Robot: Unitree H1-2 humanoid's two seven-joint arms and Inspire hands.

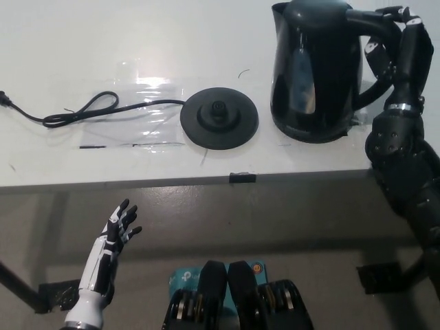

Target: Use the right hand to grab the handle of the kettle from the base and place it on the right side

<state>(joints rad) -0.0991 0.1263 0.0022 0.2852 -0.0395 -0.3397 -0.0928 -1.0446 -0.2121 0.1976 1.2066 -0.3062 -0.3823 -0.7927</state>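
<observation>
R hand (395,34) grips kettle (316,69) handle

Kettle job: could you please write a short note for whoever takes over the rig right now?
Right hand: shut on the kettle handle, at the table's right end.
Left hand: open, resting below the table edge, holding nothing.
Kettle: upright on the table, right of the base and apart from it.
Base: bare, its cord trailing left.
Done: kettle is off the base and on the right side.
Left: release the handle and pull the right hand away.
</observation>
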